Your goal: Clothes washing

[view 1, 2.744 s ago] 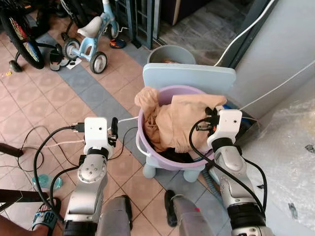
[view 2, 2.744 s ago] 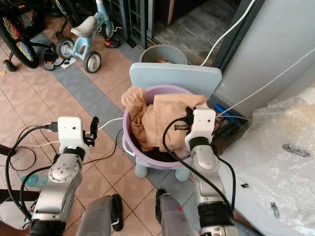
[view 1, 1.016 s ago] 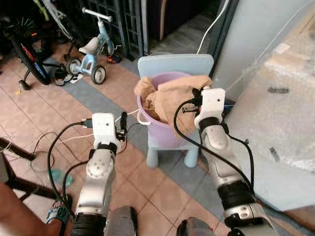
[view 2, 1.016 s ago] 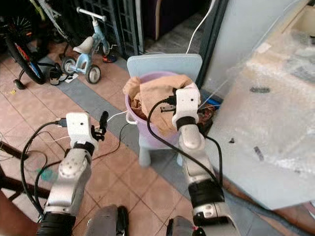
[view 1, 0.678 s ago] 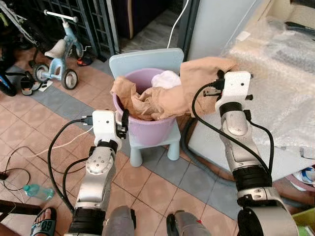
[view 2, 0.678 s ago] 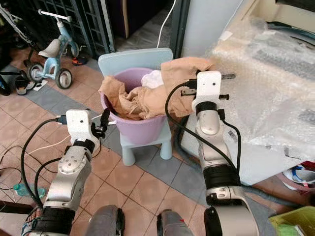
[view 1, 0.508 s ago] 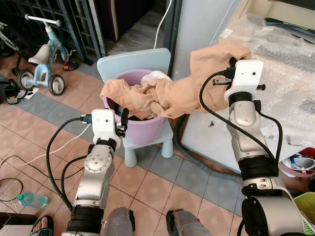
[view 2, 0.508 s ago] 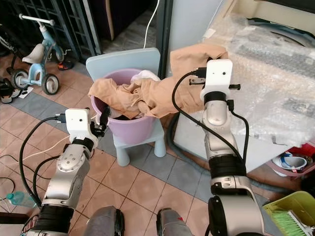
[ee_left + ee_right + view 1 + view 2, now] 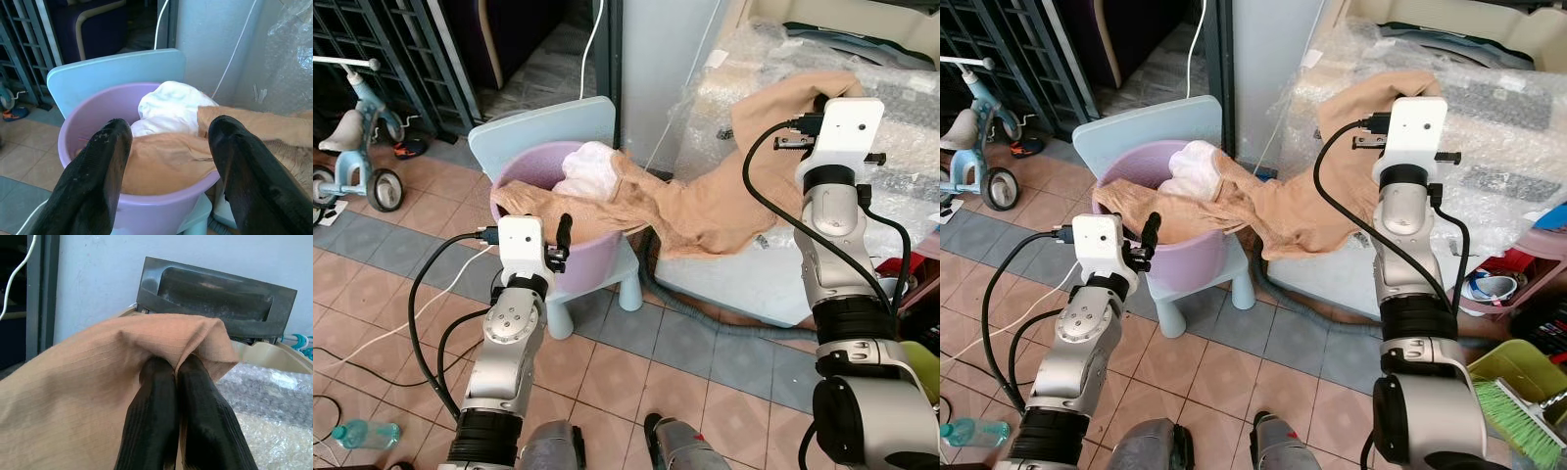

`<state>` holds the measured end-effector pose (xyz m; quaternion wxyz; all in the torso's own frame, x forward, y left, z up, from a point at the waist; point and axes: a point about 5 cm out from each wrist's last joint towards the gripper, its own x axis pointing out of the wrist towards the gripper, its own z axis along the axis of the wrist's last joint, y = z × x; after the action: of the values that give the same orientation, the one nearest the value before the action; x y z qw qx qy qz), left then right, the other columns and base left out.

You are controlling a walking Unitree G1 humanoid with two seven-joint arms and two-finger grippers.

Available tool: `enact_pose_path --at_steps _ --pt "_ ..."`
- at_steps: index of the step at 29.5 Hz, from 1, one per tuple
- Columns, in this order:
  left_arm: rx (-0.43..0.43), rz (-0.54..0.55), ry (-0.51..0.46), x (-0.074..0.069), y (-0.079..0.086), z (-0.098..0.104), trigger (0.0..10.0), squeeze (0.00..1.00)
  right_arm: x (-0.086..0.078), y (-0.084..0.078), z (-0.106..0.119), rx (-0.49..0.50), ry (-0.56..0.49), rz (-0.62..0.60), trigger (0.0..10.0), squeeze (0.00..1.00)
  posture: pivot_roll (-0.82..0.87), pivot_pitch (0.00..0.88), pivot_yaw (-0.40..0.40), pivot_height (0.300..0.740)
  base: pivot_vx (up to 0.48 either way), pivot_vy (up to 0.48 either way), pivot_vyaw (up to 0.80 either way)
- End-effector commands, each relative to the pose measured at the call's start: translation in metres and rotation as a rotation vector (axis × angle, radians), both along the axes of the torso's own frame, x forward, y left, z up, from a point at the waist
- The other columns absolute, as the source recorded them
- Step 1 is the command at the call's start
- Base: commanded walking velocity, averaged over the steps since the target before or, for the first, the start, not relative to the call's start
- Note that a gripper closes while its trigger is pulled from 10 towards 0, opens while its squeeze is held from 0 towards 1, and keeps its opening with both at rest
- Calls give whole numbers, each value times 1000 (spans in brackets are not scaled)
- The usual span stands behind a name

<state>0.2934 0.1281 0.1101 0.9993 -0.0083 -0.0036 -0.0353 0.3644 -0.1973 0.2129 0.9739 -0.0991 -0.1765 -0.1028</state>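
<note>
**Tan garment stretched from purple tub to wrapped washer**

Garment, tan ribbed cloth [image 9: 705, 211]: long piece, one end lying inside the tub, the other lifted toward 2 o'clock of the head views, where it is pinched. The middle sags over the tub rim and hangs in front of the washer's side.

Right gripper [image 9: 173, 377]: two black fingers pressed together on a fold of the tan cloth, raised at 1 to 2 o'clock, above the washer's top edge. A dark grey recessed panel [image 9: 215, 296] sits just beyond the pinched fold in the right wrist view.

Left gripper [image 9: 168, 142]: black fingers [image 9: 105, 161] spread wide, holding nothing, just beside the tub wall at 9 o'clock of centre.

Tub, round lilac plastic [image 9: 592, 259]: stands on the chair seat, at 10 to 11 o'clock. Holds the tan cloth's lower end and a white bundled cloth [image 9: 171, 105] at the far side.

Chair, small pale blue plastic [image 9: 538, 127]: backrest rises behind the tub.

Washer, pale body wrapped in clear bubble film [image 9: 1528, 127]: at 1 to 3 o'clock, just beside the chair.

Hose, grey corrugated [image 9: 705, 315]: lies on the tiled floor [image 9: 372, 284] along the washer's base.

Tricycle, light blue with black wheels [image 9: 357, 147]: at 9 to 10 o'clock, well apart from the tub.

Brush, green bristles [image 9: 1518, 416]: at 4 o'clock.
</note>
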Motion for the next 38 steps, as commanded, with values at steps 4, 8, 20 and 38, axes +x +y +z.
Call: enact_pose_path --at_steps 4,8,20,38 --pt "7 -2 4 -1 2 -1 10000 0 -10 35 -15 -3 15 147 10000 0 9 137 29 740 0 0 -105" --pt "5 -3 1 -2 1 -1 10000 0 -20 56 -32 18 64 220 10000 0 6 141 24 740 0 0 0" --pt "3 -33 -30 -2 -1 3 10000 0 -19 48 -22 -22 32 188 10000 0 -4 138 23 740 166 0 -467" --pt "-13 -37 -39 -1 -2 4 10000 0 12 18 53 -190 -130 203 10000 0 1 133 18 740 330 0 -706"
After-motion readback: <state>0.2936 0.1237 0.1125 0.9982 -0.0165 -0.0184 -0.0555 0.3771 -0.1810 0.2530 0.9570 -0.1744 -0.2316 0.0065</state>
